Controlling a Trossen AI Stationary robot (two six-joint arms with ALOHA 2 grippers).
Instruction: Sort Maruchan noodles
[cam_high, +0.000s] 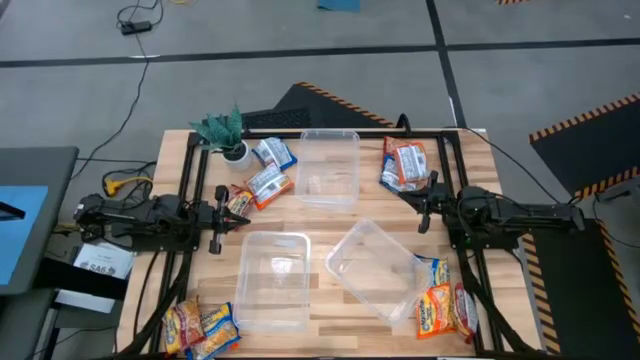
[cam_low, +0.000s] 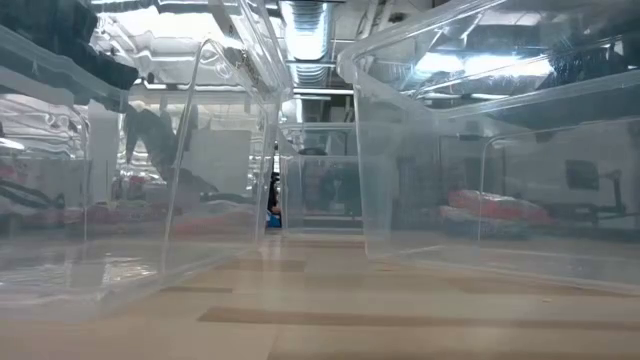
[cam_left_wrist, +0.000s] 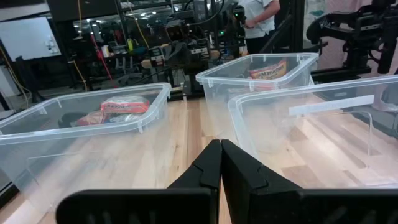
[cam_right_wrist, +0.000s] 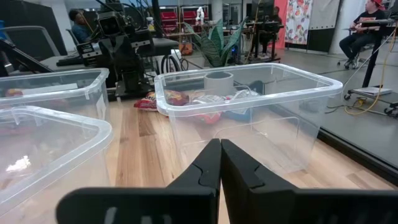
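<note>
Sorting not begun: both tools, left (cam_high: 222, 215) and right (cam_high: 424, 205), pressed together and empty, must spread over packets (cam_high: 262, 178).

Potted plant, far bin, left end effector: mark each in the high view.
potted plant (cam_high: 233, 150): high view, on the white pot.
far bin (cam_high: 327, 199): high view, on its near rim.
left end effector (cam_high: 244, 219): high view, at the shut fingertips.
</note>
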